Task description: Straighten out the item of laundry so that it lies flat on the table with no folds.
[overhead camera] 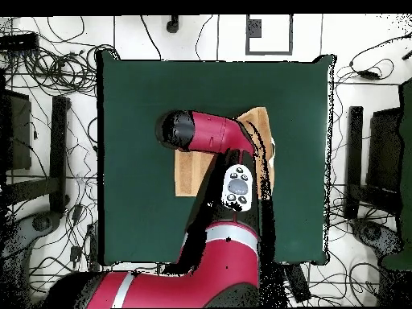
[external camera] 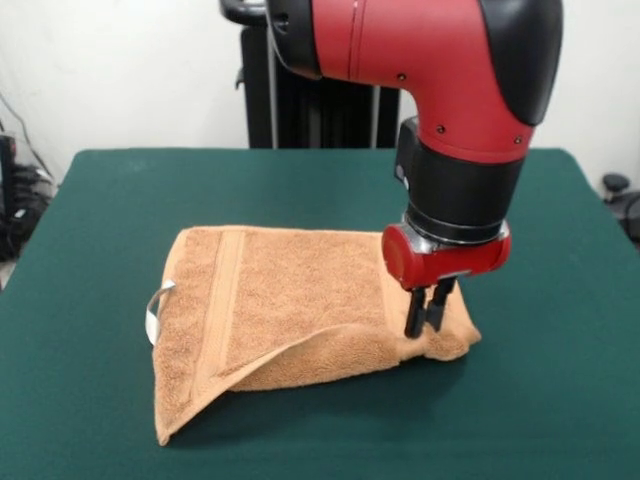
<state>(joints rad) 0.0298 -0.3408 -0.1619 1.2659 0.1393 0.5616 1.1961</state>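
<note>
No readable writing shows. The light orange-tan terry towel [external camera: 290, 300] lies folded over mid dark green felt table [external camera: 110, 190], white tag [external camera: 155, 308] protruding; black-fingered gripper [external camera: 428, 312] pinches its corner.

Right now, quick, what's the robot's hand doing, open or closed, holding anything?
Hand: closed, its black fingers close together and pinching the towel at its right edge.

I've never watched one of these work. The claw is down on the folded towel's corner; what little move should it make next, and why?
Probably lift that corner a little and draw it outward. In the front view the gripper stands with fingers close together at the towel corner, seemingly pinching it. The towel is doubled over, its upper layer's edge running diagonally, with bare table beside it to unfold onto.
</note>
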